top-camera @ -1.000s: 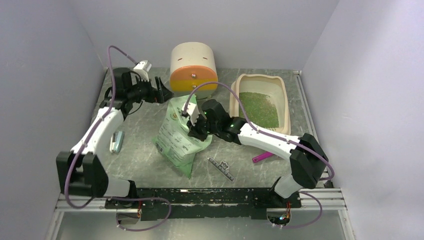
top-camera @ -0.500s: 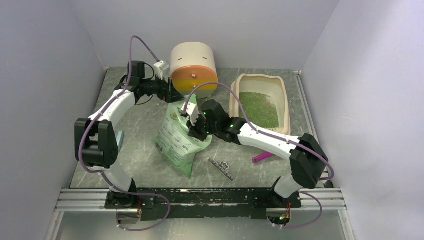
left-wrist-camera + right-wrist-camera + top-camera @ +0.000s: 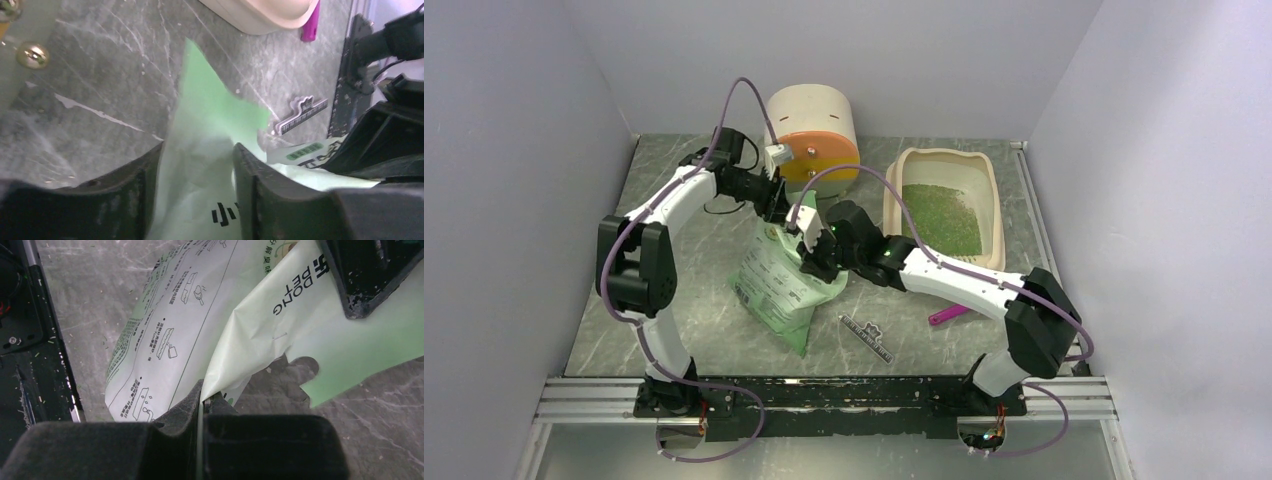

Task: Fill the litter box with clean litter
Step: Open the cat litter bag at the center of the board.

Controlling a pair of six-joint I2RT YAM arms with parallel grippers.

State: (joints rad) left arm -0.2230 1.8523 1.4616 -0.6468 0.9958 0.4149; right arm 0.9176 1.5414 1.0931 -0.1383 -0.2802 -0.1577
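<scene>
Beige plastic litter box (image 3: 946, 160), a rectangular tray with rounded corners and a raised rim, sits at the far right of the grey marbled tabletop (image 3: 724, 335). Its long axis runs near to far, with the near end swung slightly to your right and a broader ledge at the far end. Small light-green granules of clean litter (image 3: 939, 218) cover most of its floor.

Nearest the arm bases you see a grey ridged plastic clip (image 3: 867, 337) lying flat. Just right of it is a magenta plastic scoop (image 3: 949, 315), partly under the right arm. Farther in, a green printed plastic bag (image 3: 779, 290) lies mid-tabletop with its top end raised. Your right pincer (image 3: 201, 401) is closed tight on a fold of the bag's edge. Beyond it, your left pincer (image 3: 197, 150) stands partly open, one finger on each side of the bag's top flap; you cannot tell whether they press it. At the back stands a round beige-and-orange drawer unit (image 3: 812, 140).
</scene>
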